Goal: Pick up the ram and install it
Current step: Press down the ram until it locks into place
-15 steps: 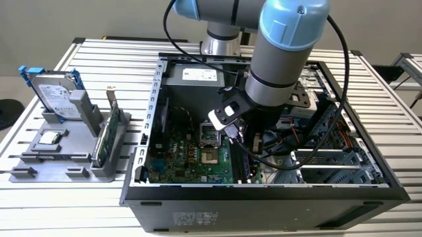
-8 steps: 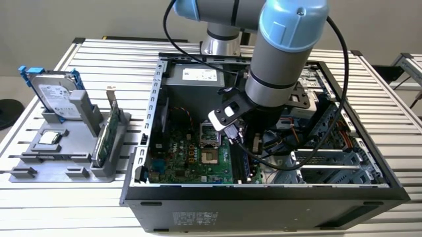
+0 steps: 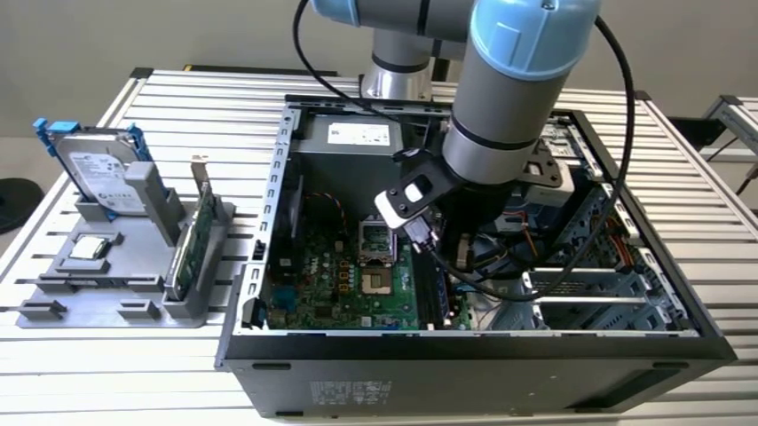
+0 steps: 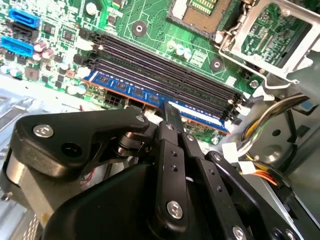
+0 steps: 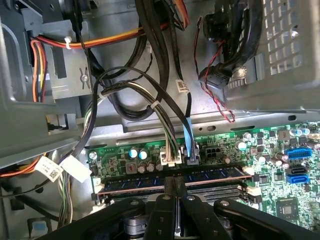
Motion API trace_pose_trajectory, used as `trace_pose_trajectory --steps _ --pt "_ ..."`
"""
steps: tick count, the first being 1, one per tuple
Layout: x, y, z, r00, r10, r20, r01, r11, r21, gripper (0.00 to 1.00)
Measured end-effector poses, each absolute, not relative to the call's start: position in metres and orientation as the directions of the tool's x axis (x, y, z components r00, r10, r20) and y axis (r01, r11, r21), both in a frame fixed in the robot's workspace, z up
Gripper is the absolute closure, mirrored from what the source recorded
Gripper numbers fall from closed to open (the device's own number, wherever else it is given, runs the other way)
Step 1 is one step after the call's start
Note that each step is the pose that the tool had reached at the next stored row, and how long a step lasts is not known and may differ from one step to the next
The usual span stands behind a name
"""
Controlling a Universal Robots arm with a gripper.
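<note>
My gripper reaches down inside the open computer case, with its black fingers shut on the middle of the ram. The ram is a long narrow stick with dark chips and a pale label, seen edge-on in the first wrist view. It stands lengthwise over the outermost memory slot, beside the empty black slots of the green motherboard. Whether it is fully seated in the slot I cannot tell. In the exterior view the gripper is low between the motherboard and the drive cage.
Cable bundles hang close behind the ram. The CPU socket lies past the slots. Outside the case, on the exterior view's left, a grey holder carries a silver hard drive and a green card.
</note>
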State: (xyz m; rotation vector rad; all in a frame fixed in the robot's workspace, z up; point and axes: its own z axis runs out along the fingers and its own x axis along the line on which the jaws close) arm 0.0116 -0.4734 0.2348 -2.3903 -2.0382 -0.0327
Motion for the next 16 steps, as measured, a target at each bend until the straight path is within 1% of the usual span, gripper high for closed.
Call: trace_pose_trajectory --steps 16 --pt "0.012 -0.473 0.263 0.158 0.987 0.016 0.987 -0.158 0.013 1.0"
